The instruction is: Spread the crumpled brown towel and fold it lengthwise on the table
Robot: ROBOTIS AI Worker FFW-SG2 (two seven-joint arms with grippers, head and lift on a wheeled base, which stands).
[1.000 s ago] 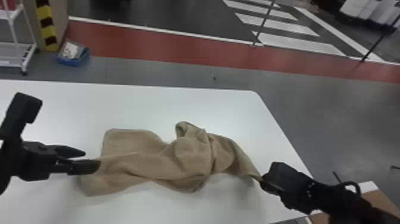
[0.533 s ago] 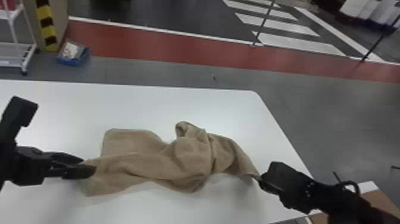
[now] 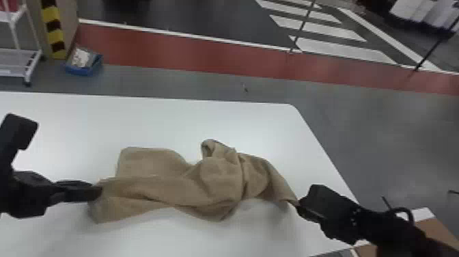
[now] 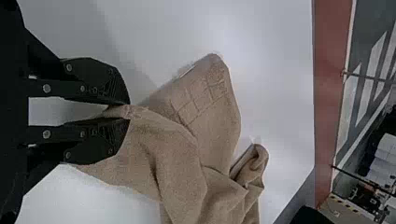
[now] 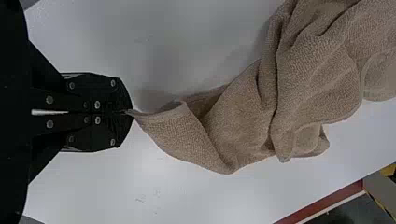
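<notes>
The brown towel [image 3: 218, 177] lies crumpled on the white table [image 3: 164, 119], bunched toward its right half and flatter at the left. At its left end is my left gripper [image 3: 99, 192]; in the left wrist view the left gripper [image 4: 127, 111] is closing on a fold of the towel [image 4: 177, 158]. My right gripper [image 3: 296, 204] is at the towel's right tip, low over the table. In the right wrist view, the right gripper [image 5: 128, 112] is shut on a thin corner of the towel [image 5: 243, 121], which stretches away from the fingertips.
The table's right edge [image 3: 324, 147] runs close past the right gripper. A cardboard-brown surface [image 3: 440, 225] lies beneath the right arm. Beyond the table, a blue bin [image 3: 83, 65] and a white rack [image 3: 20, 61] stand on the floor.
The left gripper has shifted slightly left and its fingers have come closer together at the towel's left end. The right gripper has barely moved, still holding the right corner.
</notes>
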